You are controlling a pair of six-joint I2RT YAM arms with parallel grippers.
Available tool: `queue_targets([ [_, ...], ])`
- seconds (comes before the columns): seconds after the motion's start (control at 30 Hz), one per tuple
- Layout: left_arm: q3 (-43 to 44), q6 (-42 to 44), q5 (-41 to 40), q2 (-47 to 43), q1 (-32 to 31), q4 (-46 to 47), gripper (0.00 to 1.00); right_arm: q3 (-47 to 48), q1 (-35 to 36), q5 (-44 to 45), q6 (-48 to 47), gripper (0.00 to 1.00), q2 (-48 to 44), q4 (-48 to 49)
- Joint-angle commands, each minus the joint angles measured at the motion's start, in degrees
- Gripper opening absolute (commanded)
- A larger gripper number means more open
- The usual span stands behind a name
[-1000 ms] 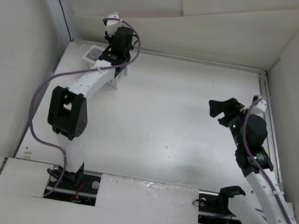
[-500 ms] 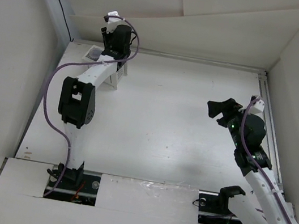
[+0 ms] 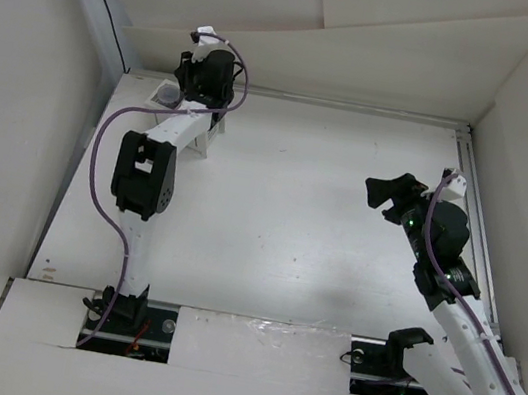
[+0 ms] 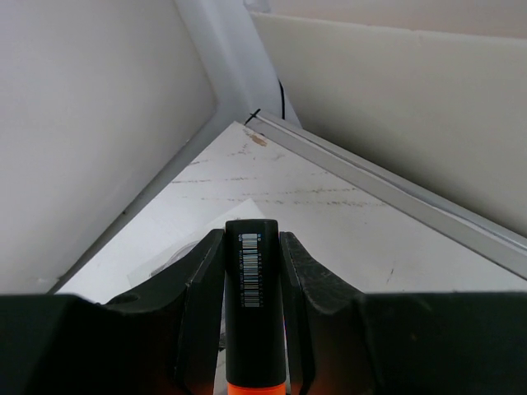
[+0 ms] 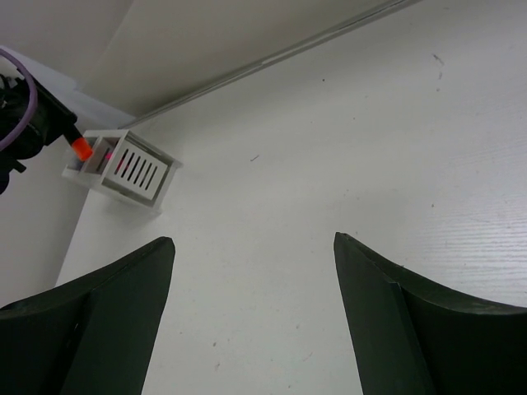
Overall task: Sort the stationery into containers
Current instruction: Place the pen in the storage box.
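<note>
At the lower right of the top view, the right arm bends up from its base. Its right gripper hangs over the bare worktop and points to the left. Its jaws are spread wide apart and hold nothing.

Farther off, the left arm stands along the left side of the frame. It folds at a black elbow and reaches into the upper left corner. There the left gripper is nearly level over the white box. Its jaws pinch a black pen tight, one on each side.

In the right wrist view the pen's orange end points down, just over the left end of the box. I cannot tell if it touches the box. Something pink shows through the slats.
</note>
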Motion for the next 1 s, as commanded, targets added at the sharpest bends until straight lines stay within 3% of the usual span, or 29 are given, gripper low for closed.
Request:
queue_targets([
  [0.0,1.19,2.83,-2.4,-0.76,0.0,5.25,0.09,-0.01,-0.32,-1.05,-0.21,0.84,-0.28,3.56],
  [0.27,1.19,9.69,-7.05,3.27,-2.46,11.75,0.13,-0.01,-0.32,-1.58,-0.21,0.84,-0.9,3.56],
  [0.47,1.72,10.22,-7.59,3.81,-2.99,11.76,0.15,-0.01,-0.32,-1.58,-0.21,0.84,-0.9,4.09],
  [0.77,0.14,8.12,-7.59,2.67,-2.99,11.24,0.42,-0.01,-0.32,-2.11,-0.21,0.84,-0.9,4.09],
  [0.97,-1.01,6.18,-7.07,-0.67,-2.99,9.83,0.54,-0.01,-0.32,-2.64,-0.21,0.84,-0.9,4.61],
])
